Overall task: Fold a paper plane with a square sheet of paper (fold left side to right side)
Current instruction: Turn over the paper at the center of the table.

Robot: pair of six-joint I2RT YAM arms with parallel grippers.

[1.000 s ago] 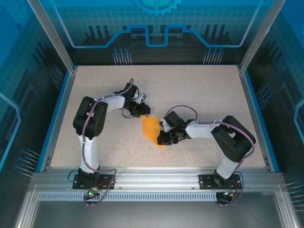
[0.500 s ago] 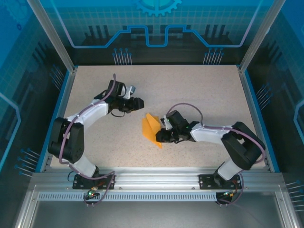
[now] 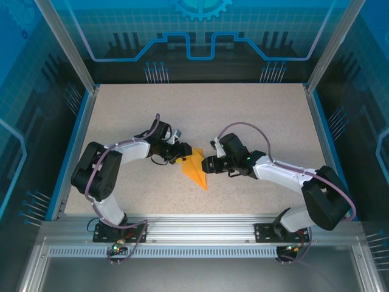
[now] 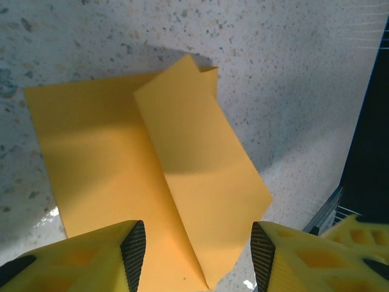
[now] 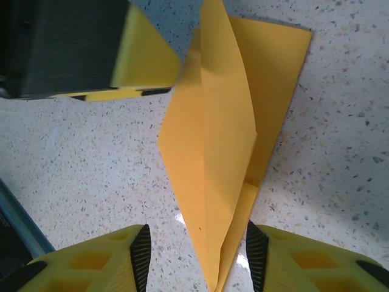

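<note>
My left gripper [image 3: 183, 154] and right gripper [image 3: 206, 164], jaws apart and empty, flanked the slim bright orange paper dart [image 3: 196, 172], its tip pointing toward me.

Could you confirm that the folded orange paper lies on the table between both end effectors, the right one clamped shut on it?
Not quite: the right end effector is open, its fingers apart either side of the orange paper, as the right wrist view shows. The rest stands.
</note>
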